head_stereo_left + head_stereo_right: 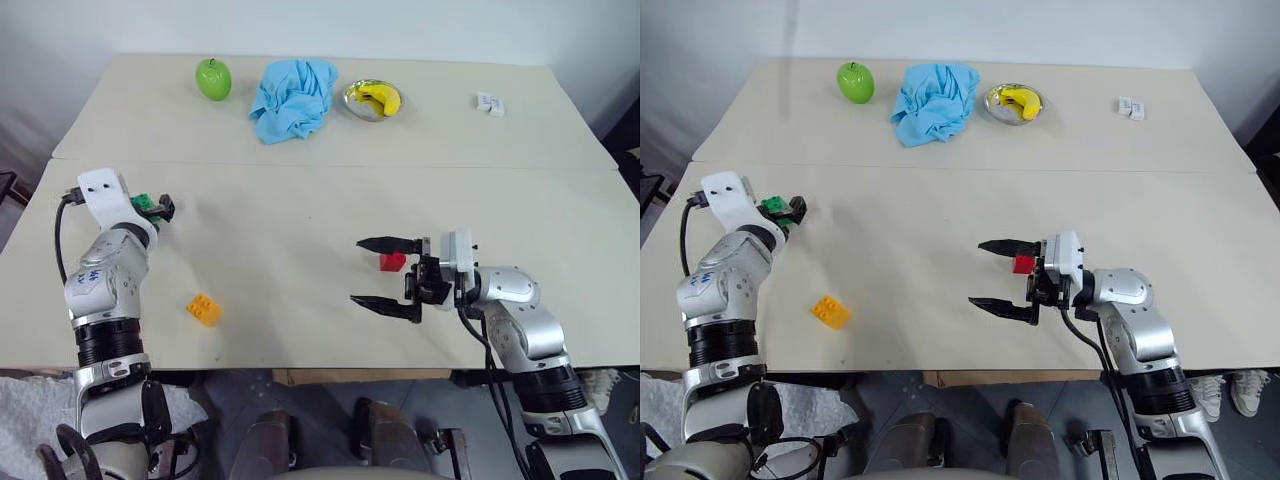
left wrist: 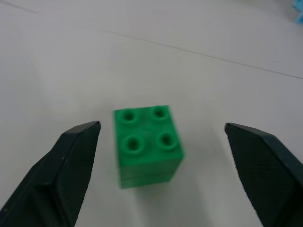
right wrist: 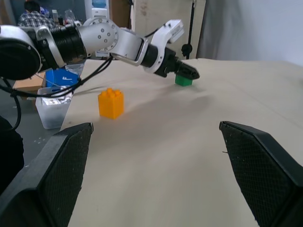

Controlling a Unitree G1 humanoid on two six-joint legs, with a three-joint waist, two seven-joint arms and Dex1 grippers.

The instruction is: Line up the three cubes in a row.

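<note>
Counter [image 1: 300,130]: pale beige, with a seam running across it between a far half and a near half.
Blue cloth [image 1: 293,96]: crumpled on the far half, between the apple and the bowl.
Left gripper [image 2: 163,142]: at the left edge of the near half, fingers spread to either side of the green cube with a gap showing on both sides — touching nothing.
Right gripper [image 1: 385,273]: over the near half at the right, pointing towards the robot's left, fingers wide apart and holding nothing.
Green apple [image 1: 213,79]: upright on the far half, left of the cloth.
Metal bowl [image 1: 353,101]: right of the cloth, with a banana [image 1: 381,97] lying in it.
White blocks [image 1: 490,103]: two small ones, close together at the far right.
Orange-yellow cube [image 1: 204,308]: near the front edge, nearer than the green cube and a little to its right; studs up, turned at an angle to the counter's edge, taller than it is wide.
Green cube [image 2: 147,143]: flat on the counter between the left fingers, four studs up, slightly skewed to them.
Red cube [image 1: 392,262]: on the counter below the raised right gripper — not touching it.
</note>
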